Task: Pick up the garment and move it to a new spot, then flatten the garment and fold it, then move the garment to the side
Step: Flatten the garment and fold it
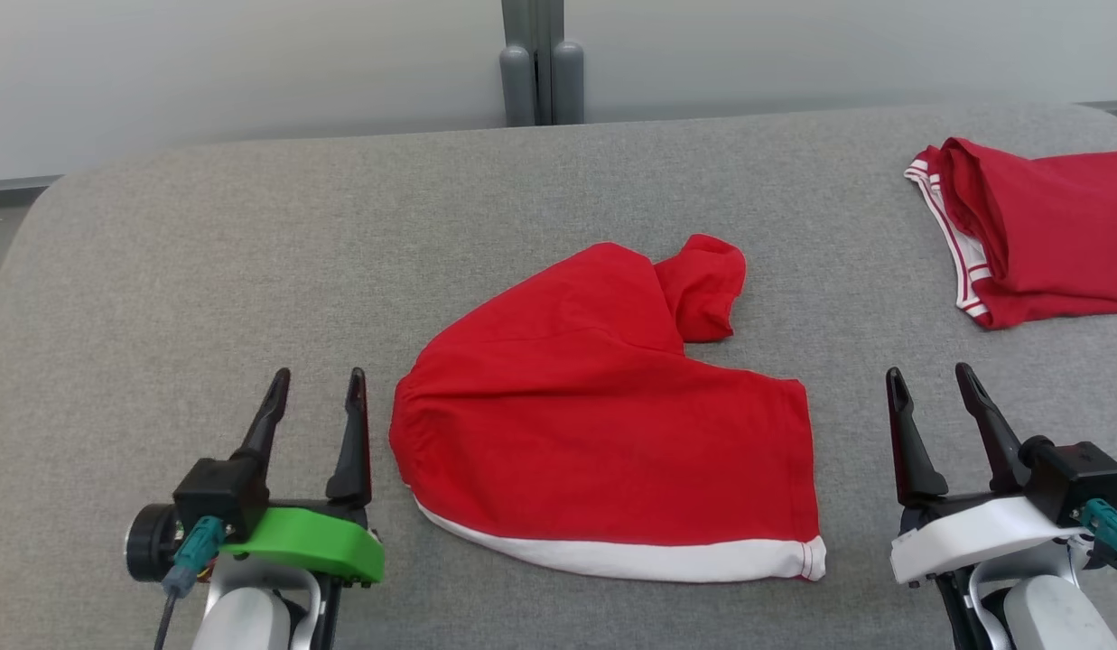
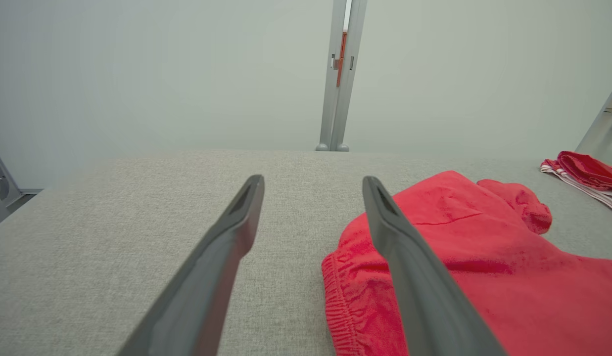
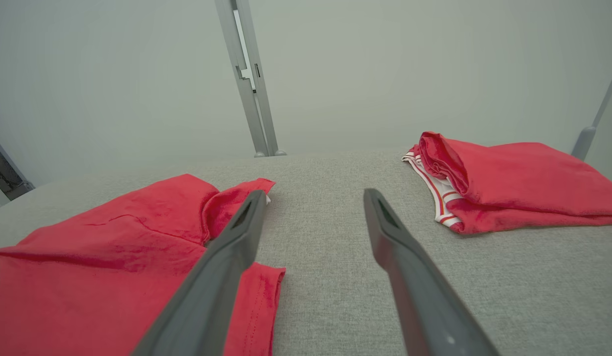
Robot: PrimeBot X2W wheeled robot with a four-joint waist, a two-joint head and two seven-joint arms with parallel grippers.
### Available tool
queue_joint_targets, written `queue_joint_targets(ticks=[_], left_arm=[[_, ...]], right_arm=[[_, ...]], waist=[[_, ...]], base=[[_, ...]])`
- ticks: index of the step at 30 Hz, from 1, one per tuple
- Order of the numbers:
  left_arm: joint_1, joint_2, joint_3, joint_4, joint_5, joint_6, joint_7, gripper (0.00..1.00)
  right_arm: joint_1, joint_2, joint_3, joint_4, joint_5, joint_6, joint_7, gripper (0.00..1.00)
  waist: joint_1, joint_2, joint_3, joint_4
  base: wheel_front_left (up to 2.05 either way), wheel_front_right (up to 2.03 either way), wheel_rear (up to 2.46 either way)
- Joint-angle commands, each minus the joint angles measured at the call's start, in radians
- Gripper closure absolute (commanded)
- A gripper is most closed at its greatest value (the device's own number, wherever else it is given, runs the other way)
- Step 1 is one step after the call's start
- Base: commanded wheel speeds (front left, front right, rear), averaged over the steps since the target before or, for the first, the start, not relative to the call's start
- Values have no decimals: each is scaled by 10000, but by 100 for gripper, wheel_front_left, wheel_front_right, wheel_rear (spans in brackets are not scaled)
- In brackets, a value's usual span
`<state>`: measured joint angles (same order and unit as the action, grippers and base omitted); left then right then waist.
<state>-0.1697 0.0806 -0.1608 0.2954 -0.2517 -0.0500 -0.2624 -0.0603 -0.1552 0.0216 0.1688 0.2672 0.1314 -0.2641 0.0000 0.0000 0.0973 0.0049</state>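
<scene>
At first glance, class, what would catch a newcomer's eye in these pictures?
A red garment with a white hem lies rumpled in the middle of the grey table, between the open left end effector and right end effector. A second red garment sits folded at the far right.

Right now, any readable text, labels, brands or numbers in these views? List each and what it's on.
None readable in any view.
The red garment is plain red with a white band, no print.
The folded garment at the far right shows only white stripes.
The left gripper, right gripper and gray table show no lettering.
</scene>
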Motion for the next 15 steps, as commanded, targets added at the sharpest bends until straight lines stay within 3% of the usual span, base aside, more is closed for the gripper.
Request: queue_joint_targets(ticks=[1,8,15], left_arm=[[252,6,277,-238,115,-9,-30,0],[1081,-62,1430,-1026,584,-193,-29,0],[1560,-131,1916,-1179,748,-535,-30,0]], right_arm=[[173,-16,12,51,-10,-17,0,0],[454,10,98,157,-14,-17,0,0],[718,-64,139,280,102,-17,0,0]], waist=[[0,0,-208,182],[0,0,-461,384],[0,0,-627,443]], base=[[0,0,0],[0,0,0],[0,0,0]])
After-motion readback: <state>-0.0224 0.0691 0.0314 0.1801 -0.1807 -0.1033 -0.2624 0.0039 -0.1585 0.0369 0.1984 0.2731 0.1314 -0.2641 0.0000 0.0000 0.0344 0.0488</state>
